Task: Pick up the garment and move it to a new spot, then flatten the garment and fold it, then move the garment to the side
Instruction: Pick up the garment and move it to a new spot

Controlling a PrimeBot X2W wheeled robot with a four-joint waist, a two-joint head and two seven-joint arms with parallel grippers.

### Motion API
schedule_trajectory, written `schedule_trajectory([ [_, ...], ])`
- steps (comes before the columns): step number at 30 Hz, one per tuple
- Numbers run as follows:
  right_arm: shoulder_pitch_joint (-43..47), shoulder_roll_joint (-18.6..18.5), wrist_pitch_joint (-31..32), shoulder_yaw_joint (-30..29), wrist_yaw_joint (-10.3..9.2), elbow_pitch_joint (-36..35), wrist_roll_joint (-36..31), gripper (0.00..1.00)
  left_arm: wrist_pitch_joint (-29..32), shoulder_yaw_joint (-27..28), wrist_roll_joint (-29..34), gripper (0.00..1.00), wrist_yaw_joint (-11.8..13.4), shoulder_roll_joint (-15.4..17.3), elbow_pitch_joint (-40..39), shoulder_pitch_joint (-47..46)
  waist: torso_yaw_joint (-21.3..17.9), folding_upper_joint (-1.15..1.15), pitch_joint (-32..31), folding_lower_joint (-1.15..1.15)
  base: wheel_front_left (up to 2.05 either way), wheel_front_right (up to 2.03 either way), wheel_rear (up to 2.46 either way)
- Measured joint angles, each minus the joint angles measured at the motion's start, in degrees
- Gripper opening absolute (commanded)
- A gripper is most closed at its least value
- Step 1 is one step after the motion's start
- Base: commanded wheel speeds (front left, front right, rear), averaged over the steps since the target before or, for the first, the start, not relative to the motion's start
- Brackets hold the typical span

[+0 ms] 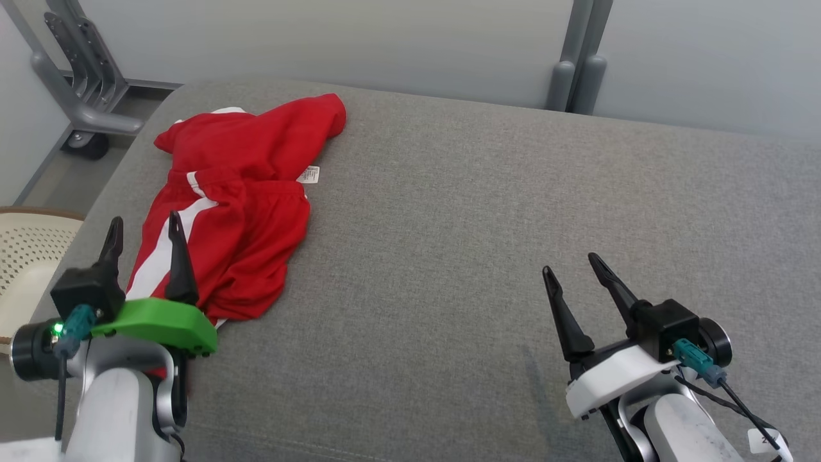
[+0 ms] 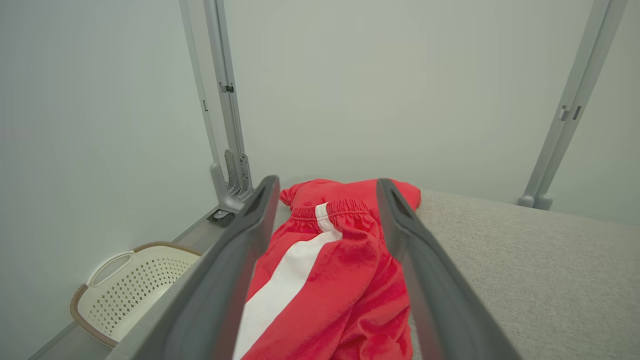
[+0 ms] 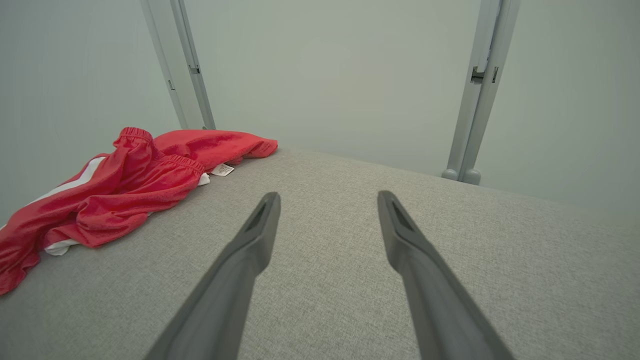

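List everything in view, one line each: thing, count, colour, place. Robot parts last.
garment: one, red with a white stripe, crumpled on the far left of the padded surface
label: one, white, at the garment's right edge
padded surface: one, grey fabric, under both claws
basket: one, cream with a brown rim, perforated, on the floor left of the surface
metal posts: two sets, grey, along the pale back wall
left claw: one, dark fingers on a green mount, open, at the garment's near end
right claw: one, dark fingers on a white mount, open, over bare surface

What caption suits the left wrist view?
Open left gripper aimed at crumpled red shorts with white stripe, on grey fabric surface.
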Motion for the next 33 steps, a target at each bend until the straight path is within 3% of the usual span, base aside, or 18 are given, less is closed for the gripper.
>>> schedule_trajectory([
  [16,-3.66,-2.13,-0.01,0.4,1.34,0.01,-1.51,1.0,10.4,3.38,-3.52,1.0,0.02,-0.75,13.1,-15.3,-2.68,0.0,4.81,0.0,0.0,0.0,0.0],
  [33,-7.73,-4.19,-0.13,0.86,2.34,-1.03,-3.15,1.0,15.15,6.92,-3.2,1.0,1.05,-0.78,25.02,-25.17,-7.48,0.0,11.95,0.0,0.0,0.0,0.0],
])
